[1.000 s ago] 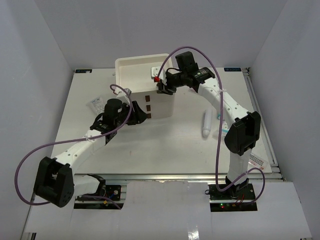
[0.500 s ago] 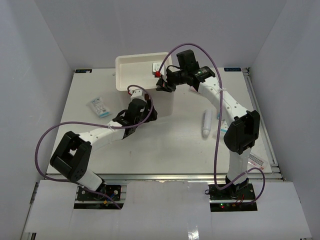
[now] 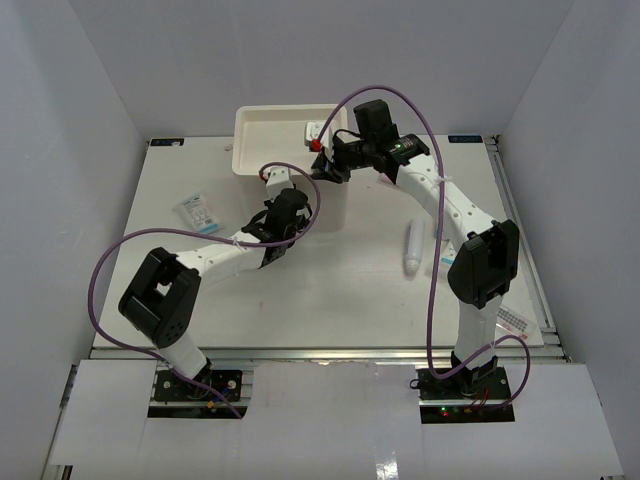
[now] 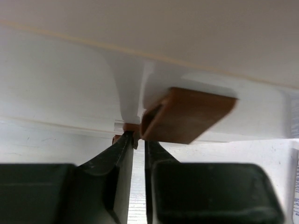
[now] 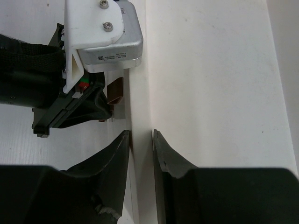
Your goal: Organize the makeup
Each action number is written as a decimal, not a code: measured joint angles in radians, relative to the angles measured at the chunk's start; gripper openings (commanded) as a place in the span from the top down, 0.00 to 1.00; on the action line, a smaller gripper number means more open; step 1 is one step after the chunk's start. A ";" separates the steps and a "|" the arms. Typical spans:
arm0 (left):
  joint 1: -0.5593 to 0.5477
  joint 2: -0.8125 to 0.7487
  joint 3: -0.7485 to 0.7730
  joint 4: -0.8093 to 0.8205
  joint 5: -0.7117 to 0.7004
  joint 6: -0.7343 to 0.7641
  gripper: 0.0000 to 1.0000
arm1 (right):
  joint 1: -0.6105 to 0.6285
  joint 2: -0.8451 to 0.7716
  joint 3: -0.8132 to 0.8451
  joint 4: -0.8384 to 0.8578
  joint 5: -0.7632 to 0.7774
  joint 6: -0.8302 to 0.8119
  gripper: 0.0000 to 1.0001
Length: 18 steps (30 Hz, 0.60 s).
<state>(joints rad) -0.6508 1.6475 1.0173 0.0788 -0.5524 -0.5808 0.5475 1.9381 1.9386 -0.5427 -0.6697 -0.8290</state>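
Obs., near to far.

1. On the white table (image 3: 350, 300), nearest you at the right edge, lies a flat packet with pink-red print (image 3: 515, 320). The print is too small to read.
2. Farther in, right of centre, you have the white cylindrical tube (image 3: 413, 248). It lies on its side, pointing away from you, near the right arm's elbow and touching nothing else.
3. On the left side, the clear sachet with blue print (image 3: 200, 212) lies flat, well apart from the box.
4. Your left gripper (image 3: 291, 197) is at the front face of the big white plastic box (image 3: 272, 140). In the left wrist view its fingers (image 4: 119, 154) are drawn almost together, with only a thin slit between them. The tips pinch a small brown tab (image 4: 131, 127) on the box front. A larger brown handle (image 4: 187, 114) sits just beside it and is untouched.
5. Your right gripper (image 3: 325, 165) is at the box's front right corner, up at the rim. In the right wrist view its fingers (image 5: 114, 158) straddle the thin white wall and are closed onto it, one finger outside and one inside.
6. Farthest, the white camera mount of your right gripper shows above the right side of the box's open top tray.
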 measured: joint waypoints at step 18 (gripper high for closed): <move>0.006 -0.267 -0.226 0.052 0.078 -0.033 1.00 | -0.003 0.002 -0.003 0.021 0.006 0.054 0.71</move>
<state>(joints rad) -0.6452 1.3803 0.7918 0.1307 -0.4744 -0.6139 0.5444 1.9401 1.9355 -0.5215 -0.6636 -0.7749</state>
